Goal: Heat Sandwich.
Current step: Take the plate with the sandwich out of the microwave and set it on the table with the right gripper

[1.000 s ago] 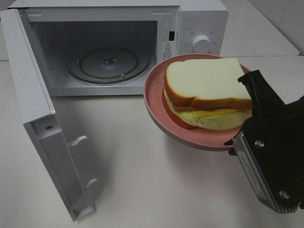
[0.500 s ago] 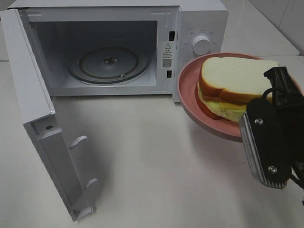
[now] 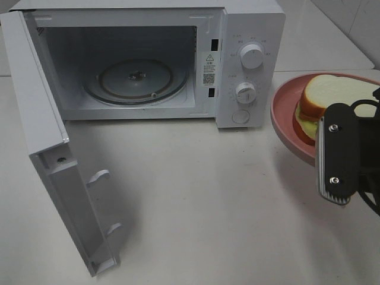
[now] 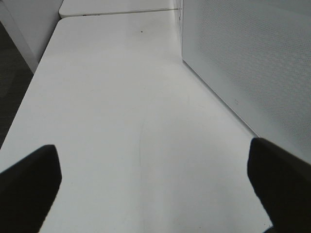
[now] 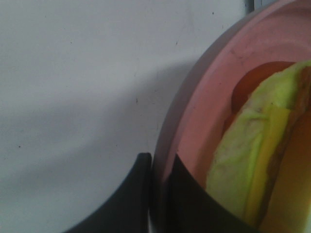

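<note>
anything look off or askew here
Nothing spilled or damaged. The round pink plate hangs tilted, pinched at its rim by the right gripper, and the white-bread sandwich still sits on it.

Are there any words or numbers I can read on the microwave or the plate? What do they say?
Nothing can be read for sure.
Sticker on the microwave frame: a warning triangle and tiny print, too small to read.
Square code label below it: a pattern only, no legible words.
Marks around the upper knob and lower knob: too small and faint.
The pink plate and sandwich: no writing visible.
</note>
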Controlling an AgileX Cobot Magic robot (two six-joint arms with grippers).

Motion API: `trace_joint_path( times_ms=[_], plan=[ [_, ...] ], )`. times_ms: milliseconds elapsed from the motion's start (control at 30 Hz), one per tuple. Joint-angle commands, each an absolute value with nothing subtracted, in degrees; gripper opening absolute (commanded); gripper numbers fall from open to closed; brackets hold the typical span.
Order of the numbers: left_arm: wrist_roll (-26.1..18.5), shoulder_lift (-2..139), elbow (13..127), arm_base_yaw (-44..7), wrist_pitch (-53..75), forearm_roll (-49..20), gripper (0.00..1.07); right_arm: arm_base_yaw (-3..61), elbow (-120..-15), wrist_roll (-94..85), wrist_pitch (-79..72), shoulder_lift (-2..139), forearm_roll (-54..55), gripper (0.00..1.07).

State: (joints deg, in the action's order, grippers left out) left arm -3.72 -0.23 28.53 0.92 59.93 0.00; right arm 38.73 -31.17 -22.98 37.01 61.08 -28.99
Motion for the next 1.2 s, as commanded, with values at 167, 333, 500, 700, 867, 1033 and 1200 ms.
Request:
trace_joint_path(
  times_ms=[167,333,500,700,867,1033,1200],
  plan=[
    [-3.7,-1.6,28.4,0.9,59.4,-0.5,1.01,38.8,-31.3,-13.6,40.8,60.6,-31.2,0.02],
    [-3.7,-1.6,28.4,0.9,59.4,-0.5,1.01,38.8,-31.3,-8.7,42.6,60.6,-31.9,0.02],
    [-3.7,-1.6,28.4,0.9,59.4,-0.5,1.01,38.8,-31.3,-0.9,44.3,60.6,-34.7,0.02],
    [-3.7,-1.6,28.4,0.9,59.4,-0.5,1.01,38.8,-31.3,5.7,47.9,60.6,-35.9,0.02],
    [-3.7,-1.6,28.4,0.9,59.4,-0.5,1.01,38.8,-31.3,8.8,49.0,60.6,-35.7,0.03],
    [-3.7,-1.6,28.4,0.9,59.4,-0.5,1.01,38.8,-31.3,11.7,49.2,60.6,-35.7,0.03],
    [-3.7,-1.6,28.4,0.9,59.4,-0.5,1.01,38.8,-31.5,13.5,50.3,61.9,-35.8,0.02]
  ],
)
